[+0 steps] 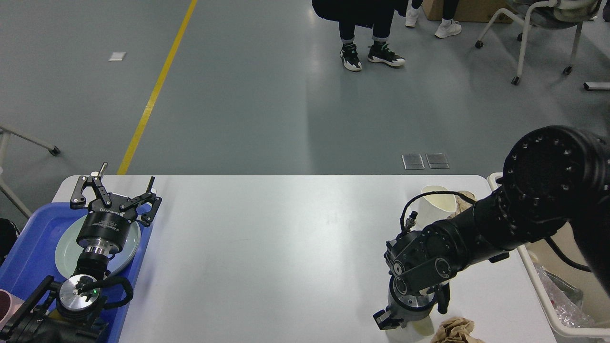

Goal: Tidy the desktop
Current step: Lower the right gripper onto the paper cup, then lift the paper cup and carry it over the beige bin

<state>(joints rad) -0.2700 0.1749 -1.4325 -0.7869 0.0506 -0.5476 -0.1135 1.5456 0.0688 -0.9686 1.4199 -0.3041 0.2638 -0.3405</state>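
Right pincer [387, 320] end-on over white cup [421, 325], fingers indistinct.

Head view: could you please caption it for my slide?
Right gripper reaches down at a white paper cup on the desktop; left gripper idles open.

Left arm enters from the lower left, forearm rising to the left gripper [116, 189], which points away from the head. Its two fingers [86, 189] stand spread wide apart, nothing between them. Right arm enters from the right, bends at the elbow and turns downward. The right gripper [388, 320] points down; its fingers cannot be told apart
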